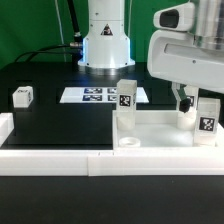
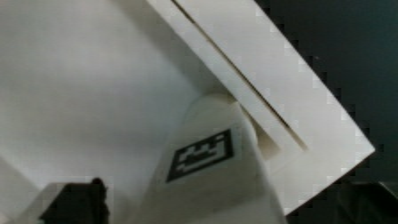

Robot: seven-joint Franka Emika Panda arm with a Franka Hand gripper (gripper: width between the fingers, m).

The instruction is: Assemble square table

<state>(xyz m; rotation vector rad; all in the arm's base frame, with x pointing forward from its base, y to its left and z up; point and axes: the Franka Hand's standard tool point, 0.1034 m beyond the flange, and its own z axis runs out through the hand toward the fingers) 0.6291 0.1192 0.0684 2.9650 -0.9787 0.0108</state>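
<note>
A black worktop (image 1: pixel 50 125) holds the square table slab (image 1: pixel 150 128), lying flat toward the exterior view's right, near the front, against a long low white border wall (image 1: pixel 60 165). One tagged leg block (image 1: pixel 126 97) stands upright at the slab's far left corner. A second leg block (image 1: pixel 207 117) stands at its right side, with the arm's gripper (image 1: pixel 184 104) just beside it. The jaws are apart, not clamped on that leg. A third leg block (image 1: pixel 22 96) sits alone, well apart at the far left. The marker board (image 1: pixel 95 95) lies flat behind the slab, near the robot base (image 1: pixel 105 45).

Only the wrist view shows a close-up: a white leg (image 2: pixel 222 165) with its tag, against a smooth slab surface (image 2: pixel 107 100). Both dark fingertips show at the edge.
</note>
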